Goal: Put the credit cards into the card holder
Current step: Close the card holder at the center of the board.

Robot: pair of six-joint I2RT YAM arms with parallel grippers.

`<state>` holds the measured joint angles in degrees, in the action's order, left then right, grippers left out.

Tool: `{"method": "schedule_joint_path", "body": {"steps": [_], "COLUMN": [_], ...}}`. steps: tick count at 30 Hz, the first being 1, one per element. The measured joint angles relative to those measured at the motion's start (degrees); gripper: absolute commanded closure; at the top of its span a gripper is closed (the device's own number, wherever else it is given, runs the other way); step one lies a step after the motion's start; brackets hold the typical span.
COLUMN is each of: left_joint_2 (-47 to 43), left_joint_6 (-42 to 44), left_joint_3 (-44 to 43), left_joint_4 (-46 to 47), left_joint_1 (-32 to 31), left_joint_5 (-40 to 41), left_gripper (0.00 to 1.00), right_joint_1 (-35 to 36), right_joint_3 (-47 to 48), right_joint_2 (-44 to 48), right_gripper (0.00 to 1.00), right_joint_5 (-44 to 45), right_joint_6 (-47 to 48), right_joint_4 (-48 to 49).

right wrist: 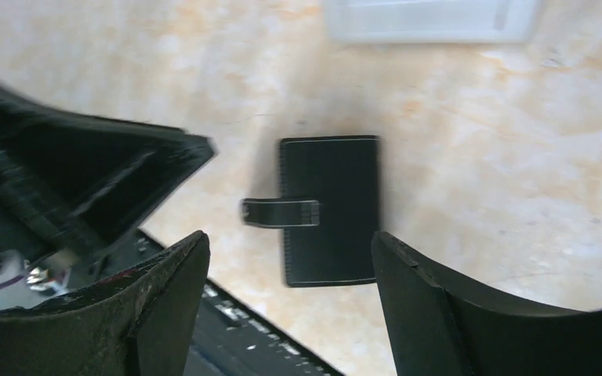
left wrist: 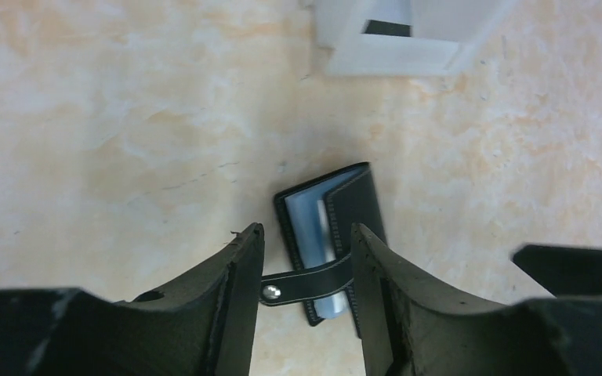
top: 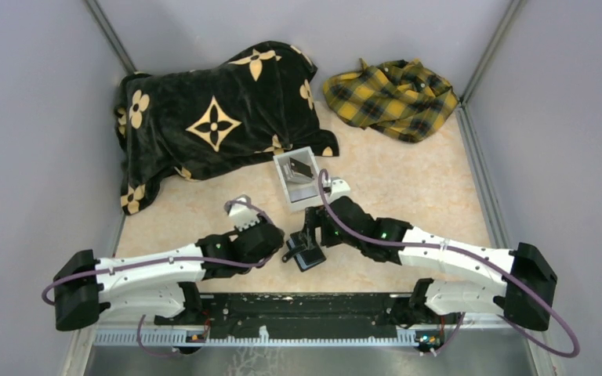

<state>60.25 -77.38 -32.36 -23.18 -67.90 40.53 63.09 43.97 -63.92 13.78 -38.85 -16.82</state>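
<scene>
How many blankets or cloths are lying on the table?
2. A black blanket with gold flowers lies at the back left, and a yellow checked cloth is crumpled at the back right. More could be hidden under them.

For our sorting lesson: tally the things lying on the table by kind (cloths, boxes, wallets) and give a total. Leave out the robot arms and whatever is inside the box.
Cloths: 2 (black floral blanket, yellow plaid cloth)
Boxes: 1 (clear-white box)
Wallets: 1 (black card holder)
Total: 4
</scene>
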Motion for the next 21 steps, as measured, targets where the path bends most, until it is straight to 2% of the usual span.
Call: {"method": "schedule_joint_path", "body": {"steps": [5, 9, 14, 21], "left_joint_2": [6.64, 12.5, 18.34, 20.9], "left_joint_6": [8.98, 14.21, 17.64, 18.32], "left_joint_3": [-8.22, -12.35, -13.16, -12.68], "left_joint_4": [2.14, 4.98, 6.4, 6.56], "left_joint_1": [0.02, 0.15, 0.57, 0.83], "left_joint_5": [-0.74, -3.52, -7.69, -11.47], "left_gripper": [0.48, 0.54, 0.64, 0.68], "right_joint_1": [-8.0, -11.69, -13.4, -14.14], "right_joint_3": [-6.27, -11.06, -14.78, -18.23], "right_joint_2": [0.42, 0.07, -2.38, -4.09], "right_gripper": [0.23, 0.23, 0.23, 0.23], "right_joint_5": [-5.51, -10.21, -15.08, -18.91], "right_joint_6": [0.2, 0.04, -0.92, -2.51], "right_joint_4": [3.08, 6.95, 12.41, 18.25]}}
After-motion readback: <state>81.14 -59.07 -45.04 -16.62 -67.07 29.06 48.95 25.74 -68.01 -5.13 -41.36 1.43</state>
